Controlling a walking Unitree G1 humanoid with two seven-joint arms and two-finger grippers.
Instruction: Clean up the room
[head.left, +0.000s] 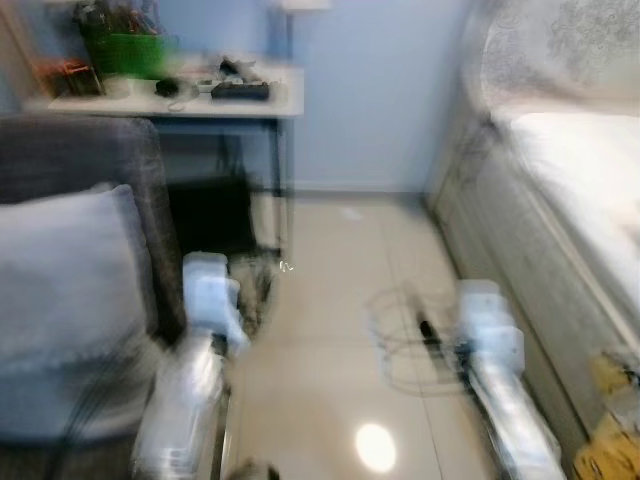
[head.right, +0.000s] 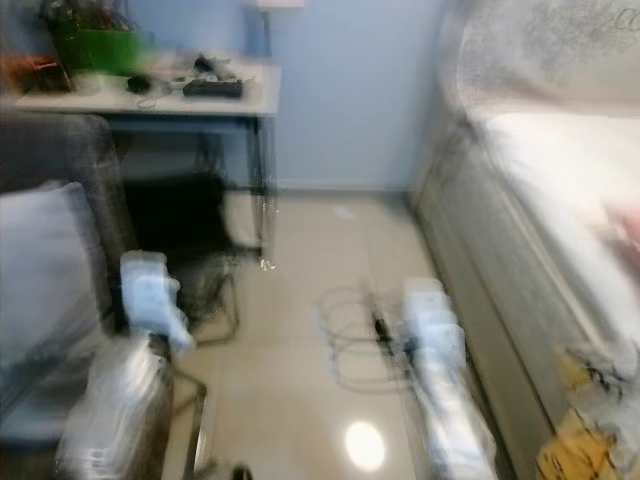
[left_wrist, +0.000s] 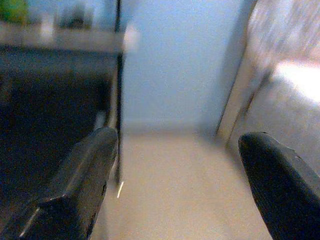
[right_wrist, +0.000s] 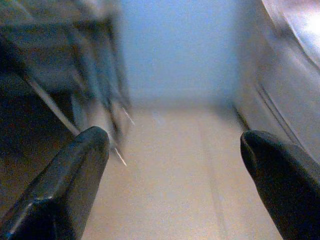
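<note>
Armchair (head.left: 70, 200), grey, pale cushion, far left. Desk (head.left: 255, 105) behind it: green basket (head.left: 125, 50) holding dark, blurred items. Left gripper (left_wrist: 175, 195): fingers spread wide, empty, above beige floor (head.left: 330, 300). Right arm's cable (head.left: 400, 340) looped in the air beside its gripper. Right gripper (right_wrist: 175, 190): wide apart, empty. Bed (head.left: 570, 170), far right; yellow object (head.left: 605, 445) at its foot.

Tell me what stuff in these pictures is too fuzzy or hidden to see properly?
1. Things on the white desk: motion blur in both eye views; only a green basket and a dark flat object can be made out.
2. Yellow thing by the bed: blurred and cut off by the corner.
3. Under the desk: dark shadow in the left wrist view.
4. Both arms: smeared by blur in the eye views.
</note>
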